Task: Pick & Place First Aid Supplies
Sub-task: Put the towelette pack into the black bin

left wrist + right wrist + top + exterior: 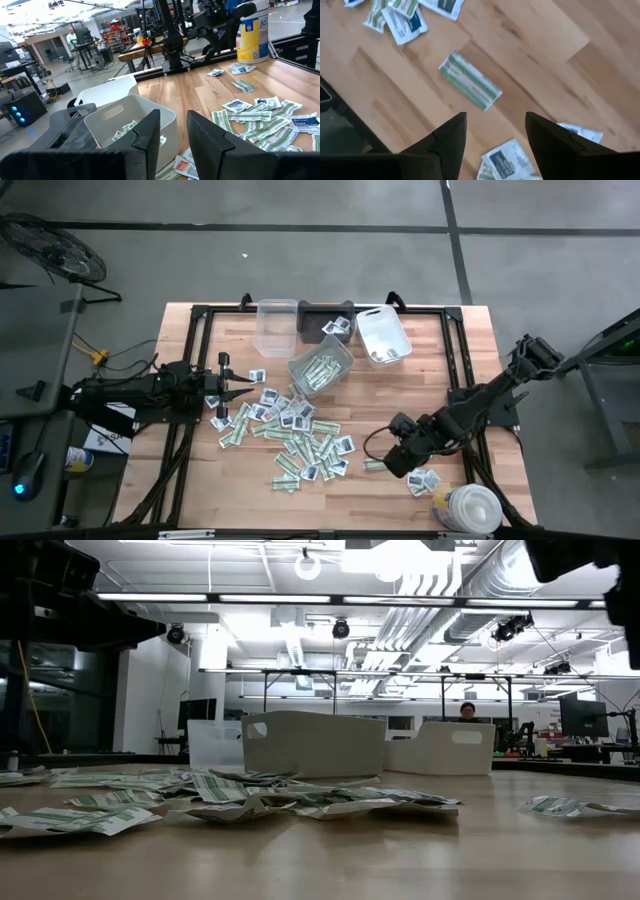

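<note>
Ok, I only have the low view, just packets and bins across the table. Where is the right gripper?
Observer: The right gripper is open above the table, pointing down at a lone narrow green-and-white strip packet just ahead of its fingertips, apart from the main pile.
Operator: And the left one?
Observer: The left gripper is open at the left edge of the pile of small sealed packets.
Operator: What's inside the pale grey plastic bin?
Observer: Green-and-white strips, as far as the high view shows.
</note>
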You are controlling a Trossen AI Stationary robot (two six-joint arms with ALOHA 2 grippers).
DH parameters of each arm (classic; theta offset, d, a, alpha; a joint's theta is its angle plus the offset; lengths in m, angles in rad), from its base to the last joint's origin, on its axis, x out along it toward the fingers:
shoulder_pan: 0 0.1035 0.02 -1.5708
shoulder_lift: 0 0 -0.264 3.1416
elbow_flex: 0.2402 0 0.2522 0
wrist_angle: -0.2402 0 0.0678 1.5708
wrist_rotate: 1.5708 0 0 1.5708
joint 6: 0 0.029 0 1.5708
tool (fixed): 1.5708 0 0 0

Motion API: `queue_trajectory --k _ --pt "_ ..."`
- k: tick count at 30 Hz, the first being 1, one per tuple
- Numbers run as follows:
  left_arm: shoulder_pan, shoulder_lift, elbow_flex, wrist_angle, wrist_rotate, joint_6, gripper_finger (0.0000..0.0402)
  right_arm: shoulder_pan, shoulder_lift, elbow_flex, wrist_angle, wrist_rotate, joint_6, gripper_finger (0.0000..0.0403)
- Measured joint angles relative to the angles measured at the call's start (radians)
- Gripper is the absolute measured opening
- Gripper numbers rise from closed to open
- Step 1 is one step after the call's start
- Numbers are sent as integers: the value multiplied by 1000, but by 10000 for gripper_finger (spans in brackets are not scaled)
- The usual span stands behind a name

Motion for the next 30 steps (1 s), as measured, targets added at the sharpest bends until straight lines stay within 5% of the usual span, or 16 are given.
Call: queue_trajectory --k 12,30 --pt "0 0 0 0 0 0 96 66 54 1 11 -20 109 188" --pt "0 0 0 0 0 0 96 -34 212 1 -158 -239 67 185"
